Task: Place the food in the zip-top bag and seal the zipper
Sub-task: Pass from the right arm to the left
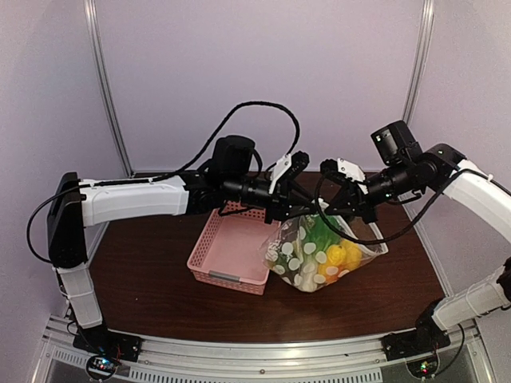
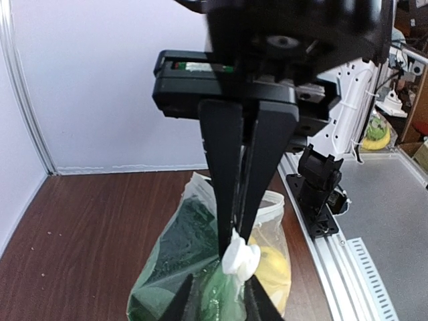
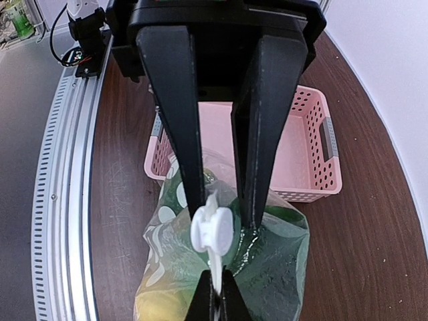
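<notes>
Right end effector (image 3: 215,274): jaws shut tight on the mouth edge of the zip-top bag (image 1: 319,259). A small white lump (image 3: 210,227), which I cannot identify, stands just above the pinch.

Left end effector (image 2: 219,284): faces it from the other side, jaws narrowly apart and astride the same stretch of mouth. I see no firm clamp.

Bag: hung by its mouth between the two, its bottom apparently resting on the desk (image 1: 144,271), just beside the right wall of the pink basket (image 1: 231,243). I cannot tell whether they touch.

Step in hand, as I judge it: pressing the zipper (image 2: 273,200) shut, since the clear rim loops open in the left wrist view. To do it well, I would:
- set the left pads squarely over both lips of the strip, right beside the right pinch;
- let the right act as anchor;
- draw the left along the rim with steady, light pressure, keeping the strip taut and level and the food below the line, so nothing is caught in the seal.

Counted:
- end effectors: two
- bag: one
- basket: one
- yellow lemons (image 1: 342,255): two showing from above
- green leafy vegetable (image 2: 177,247): one mass
- remaining food: veiled by the white dots, so not countable
</notes>
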Tool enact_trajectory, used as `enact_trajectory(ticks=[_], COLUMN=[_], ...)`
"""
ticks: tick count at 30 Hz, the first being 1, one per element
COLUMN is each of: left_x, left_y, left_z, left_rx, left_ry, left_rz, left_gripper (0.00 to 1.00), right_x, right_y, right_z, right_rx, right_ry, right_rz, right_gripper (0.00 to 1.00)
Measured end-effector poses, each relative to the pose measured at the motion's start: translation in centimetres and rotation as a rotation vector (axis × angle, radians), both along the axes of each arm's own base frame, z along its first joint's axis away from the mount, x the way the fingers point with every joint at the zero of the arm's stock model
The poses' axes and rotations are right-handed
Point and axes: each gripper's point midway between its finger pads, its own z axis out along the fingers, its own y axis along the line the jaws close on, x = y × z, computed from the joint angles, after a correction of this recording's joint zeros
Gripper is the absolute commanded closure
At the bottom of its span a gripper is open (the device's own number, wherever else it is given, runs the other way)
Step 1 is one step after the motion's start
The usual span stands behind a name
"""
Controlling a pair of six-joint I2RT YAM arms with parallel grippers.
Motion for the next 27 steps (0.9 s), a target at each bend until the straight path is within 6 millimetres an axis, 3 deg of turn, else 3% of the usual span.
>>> enact_trajectory(ticks=[2,4,7,8,14,19,24,27], left_x=[-0.1,-0.1,-0.1,-0.1,0.0,0.2,0.3,0.3], left_y=[0.0,0.0,0.0,0.0,-0.1,-0.4,-0.5,-0.5], left_z=[0.0,0.0,0.0,0.0,-0.8,-0.7,-0.9,-1.1], left_rx=[-0.001,-0.001,-0.002,0.000,0.018,0.028,0.033,0.037], left_ry=[0.004,0.002,-0.001,0.001,0.034,0.078,0.101,0.113], left_rz=[-0.003,-0.006,-0.007,-0.007,-0.003,0.002,0.006,0.008], left_gripper=[0.99,1.00,1.00,1.00,1.00,1.00,1.00,1.00], right_x=[0.0,0.0,0.0,0.0,0.7,1.8,1.8,1.8], right_y=[0.0,0.0,0.0,0.0,0.6,1.5,1.6,1.6], right_z=[0.0,0.0,0.0,0.1,1.4,2.3,2.0,2.0], right_rx=[0.000,0.000,0.002,0.006,0.049,0.073,0.074,0.074], right_ry=[0.000,0.001,0.003,0.005,0.012,0.018,0.037,0.036], right_rz=[0.000,-0.001,-0.004,-0.003,-0.031,-0.036,-0.035,-0.033], right_gripper=[1.00,0.99,0.73,0.69,0.63,0.65,0.80,0.80])
